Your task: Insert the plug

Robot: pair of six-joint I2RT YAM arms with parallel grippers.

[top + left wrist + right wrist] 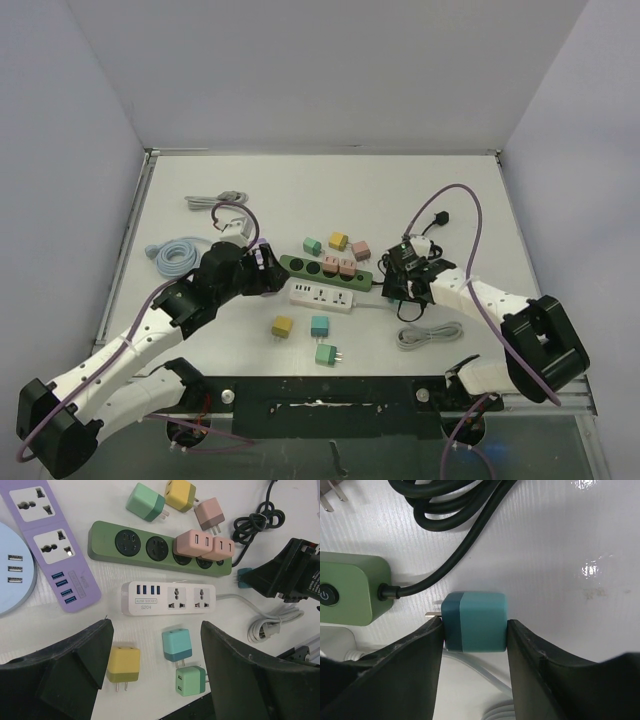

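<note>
Teal plug (474, 621) is lying on the white surface (450, 190), just right of the switch end of the green power strip (325, 267). The right end effector (474, 626) is gripping it, one finger pressing flat against each side, and a metal prong is poking out left toward the strip. The right arm (500, 305) is reaching in from the near right. The left arm (150, 330) is stretching in from the near left, and the left end effector (156, 630) is hanging open above the surface, its fingers spread wide with nothing between them. The green power strip is lying left to right in the middle, with two pink plugs (192, 542) sitting in its right-hand sockets. A white power strip (325, 295) is lying parallel, just on its near side. A black cord (455, 515) is running out of the green strip's end and coiling on the far side. A yellow plug (282, 326) and a green plug (326, 354) are lying loose, nearer than the white strip.
</note>
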